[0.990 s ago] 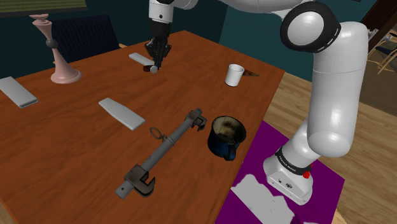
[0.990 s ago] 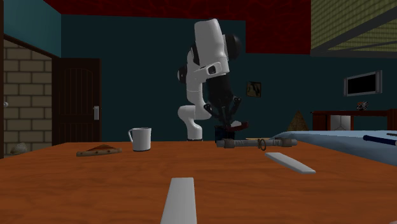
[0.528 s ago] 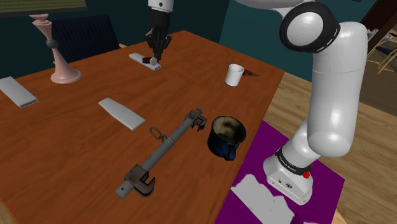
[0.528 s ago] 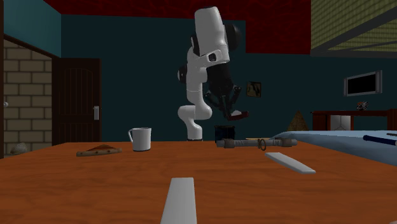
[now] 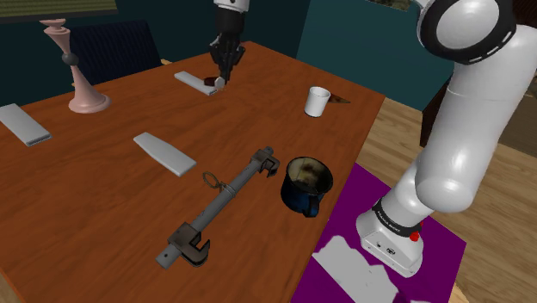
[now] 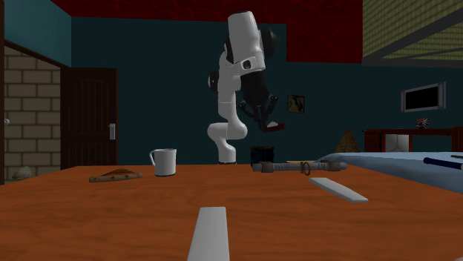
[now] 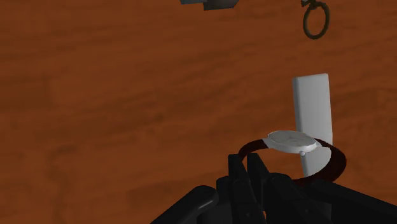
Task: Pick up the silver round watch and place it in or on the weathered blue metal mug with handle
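The robot's pincer clamps the silver round watch by its dark red strap, aloft, well apart from the blue mug.

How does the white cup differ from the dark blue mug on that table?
Colour: the white cup is plain white, while the blue mug is dark blue outside with a stained brownish inside. Place: the white cup stands farther from the robot's base, beside a flat brown thing; the blue mug stands by one end of the long grey tool. Both stand upright on the wooden table, mouths up.
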Motion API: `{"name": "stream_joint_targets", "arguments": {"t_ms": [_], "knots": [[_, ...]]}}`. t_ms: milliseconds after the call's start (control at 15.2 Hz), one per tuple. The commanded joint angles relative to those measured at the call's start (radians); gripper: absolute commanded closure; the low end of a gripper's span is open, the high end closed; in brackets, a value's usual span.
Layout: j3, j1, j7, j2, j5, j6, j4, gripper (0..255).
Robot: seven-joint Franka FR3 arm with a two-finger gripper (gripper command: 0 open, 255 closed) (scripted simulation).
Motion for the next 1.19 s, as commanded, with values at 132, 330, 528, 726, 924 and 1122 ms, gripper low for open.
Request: {"name": "stream_joint_targets", "arguments": {"t_ms": [132, 330, 528, 726, 924, 1122], "knots": [[0.007, -0.002, -0.007, -0.18, 0.029, 0.068, -0.245, 255], [0.011, -0.001, -0.013, -0.305, 0.052, 0.096, -0.397, 255], [0.015, 0.003, -0.016, -0.426, 0.074, 0.111, -0.532, 255], [0.018, 0.01, -0.016, -0.545, 0.096, 0.115, -0.654, 255], [0.02, 0.022, -0.013, -0.665, 0.118, 0.108, -0.764, 255], [0.023, 0.036, -0.005, -0.787, 0.139, 0.089, -0.864, 255]]}}
